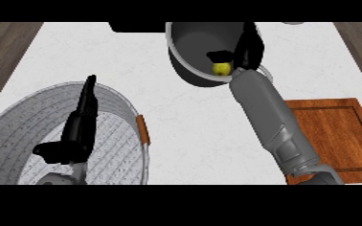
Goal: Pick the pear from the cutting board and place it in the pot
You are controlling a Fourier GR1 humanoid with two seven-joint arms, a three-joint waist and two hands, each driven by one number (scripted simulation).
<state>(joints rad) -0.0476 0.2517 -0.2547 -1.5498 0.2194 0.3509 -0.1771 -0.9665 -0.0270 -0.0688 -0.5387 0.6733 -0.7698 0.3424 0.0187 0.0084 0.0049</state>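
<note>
Pear inside the pot, right hand over it.

On the white counter (176,110), a large grey basket (120,105) at near left shows the left hand (78,129) over it, fingers straight and open. At far centre, the dark pot (194,43) contains the yellow pear (222,68), with the right hand (244,52) open over it. The wooden cutting board (329,124) lies at near right.

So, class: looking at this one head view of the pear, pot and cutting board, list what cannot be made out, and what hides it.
- Pear: only a small yellow patch shows inside the pot; the right hand covers the rest.
- Pot: its far rim is cut off by the view's top edge.
- Cutting board: the right forearm hides its near-left part, and the view's right edge crops it.
- Grey basket: cut off at the left and bottom; the left hand covers part of its inside.
</note>
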